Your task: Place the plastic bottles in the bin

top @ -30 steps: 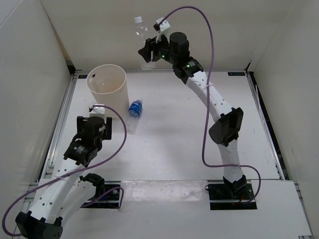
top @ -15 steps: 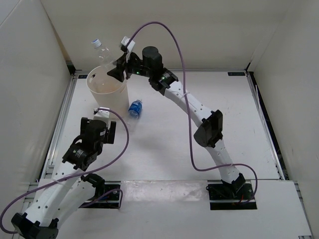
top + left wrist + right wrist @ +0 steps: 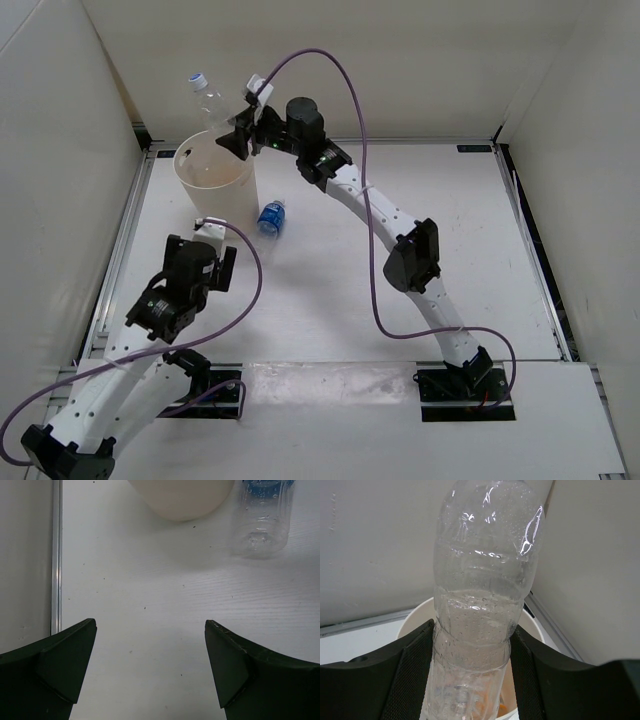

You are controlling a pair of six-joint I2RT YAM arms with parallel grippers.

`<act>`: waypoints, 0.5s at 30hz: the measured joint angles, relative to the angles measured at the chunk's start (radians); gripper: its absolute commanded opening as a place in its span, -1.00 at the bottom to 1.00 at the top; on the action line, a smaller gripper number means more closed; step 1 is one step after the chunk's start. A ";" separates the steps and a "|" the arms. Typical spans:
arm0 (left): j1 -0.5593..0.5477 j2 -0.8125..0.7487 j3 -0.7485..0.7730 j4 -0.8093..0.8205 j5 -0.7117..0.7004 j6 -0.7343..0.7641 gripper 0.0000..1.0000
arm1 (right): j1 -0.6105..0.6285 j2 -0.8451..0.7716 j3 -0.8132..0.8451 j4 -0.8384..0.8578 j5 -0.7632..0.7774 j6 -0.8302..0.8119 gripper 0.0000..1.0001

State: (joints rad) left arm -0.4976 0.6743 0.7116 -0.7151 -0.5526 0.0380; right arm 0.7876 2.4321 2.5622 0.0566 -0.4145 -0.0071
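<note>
So the big change in the last second: the right arm swung left from high up by the far wall, and now its right end effector hangs over the far-right rim of the bin. It's clamped on the lower body of the unlabelled bottle, which tilts with its cap up and to the left. In the last half second it barely shifted, so I'd guess it's lined up and the drop is all that's left for this one. The left end effector hasn't really moved. It sits low near the bin's near side, jaws wide apart, holding nothing. Materials-wise, the table is matte white with a few specks and scuffs. The bin is a smooth cream plastic bucket, round, with slightly tapered plain walls. The held bottle is thin clear plastic, ribbed and waisted, with droplets fogging the inside. Through it there's a hint of something orange down in the bin, can't tell what. The blue-labelled bottle lies on its side on the table just right of the bin, clear ribbed base toward the left arm, so it's still waiting.
</note>
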 measured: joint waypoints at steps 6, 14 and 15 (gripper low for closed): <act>0.000 0.025 0.000 0.000 0.012 0.008 1.00 | -0.002 0.003 -0.012 0.063 -0.004 0.001 -0.31; 0.000 0.029 0.000 0.000 0.019 0.014 1.00 | -0.002 0.013 -0.019 0.097 -0.007 0.018 0.49; 0.000 0.030 0.000 0.000 0.020 0.015 1.00 | -0.002 0.013 -0.019 0.102 -0.005 0.022 0.53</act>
State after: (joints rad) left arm -0.4980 0.7044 0.7116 -0.7151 -0.5327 0.0528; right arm 0.7856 2.4451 2.5431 0.1585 -0.4194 0.0151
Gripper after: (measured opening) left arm 0.998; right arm 0.724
